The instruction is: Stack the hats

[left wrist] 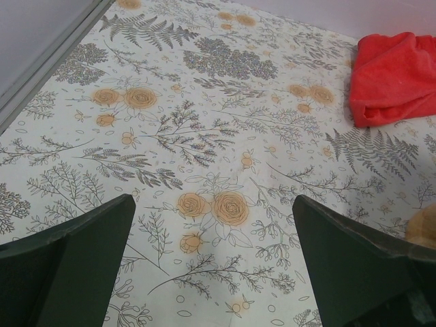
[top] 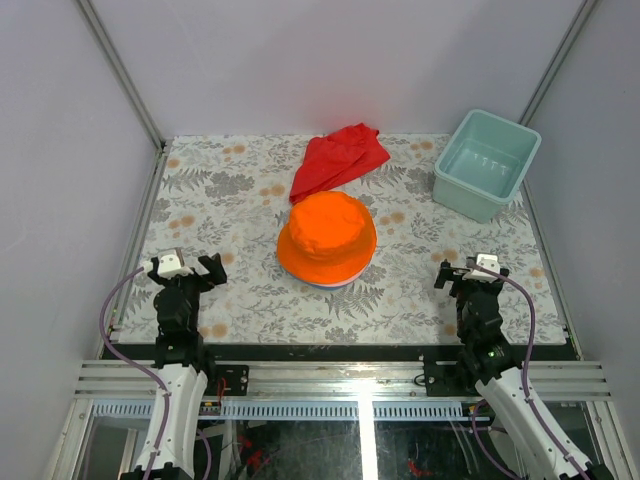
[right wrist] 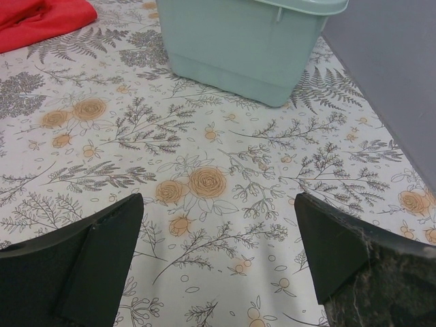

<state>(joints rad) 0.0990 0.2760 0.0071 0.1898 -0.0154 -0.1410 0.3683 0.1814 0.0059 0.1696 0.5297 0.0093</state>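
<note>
The bright orange hat (top: 327,239) sits in the middle of the table, crown up, on top of other hats; only a thin pale rim shows under its brim, so the grey, blue and pink hats are hidden. A sliver of orange shows at the right edge of the left wrist view (left wrist: 424,226). My left gripper (top: 187,269) is open and empty near the front left, well left of the hat. My right gripper (top: 472,274) is open and empty near the front right. Both wrist views (left wrist: 212,204) (right wrist: 218,201) show only bare tablecloth between the fingers.
A flat red cloth (top: 338,158) lies behind the hat, also in the left wrist view (left wrist: 395,78) and the right wrist view (right wrist: 41,20). A teal plastic bin (top: 485,163) stands at the back right, also in the right wrist view (right wrist: 245,41). Grey walls enclose the floral table (top: 230,200).
</note>
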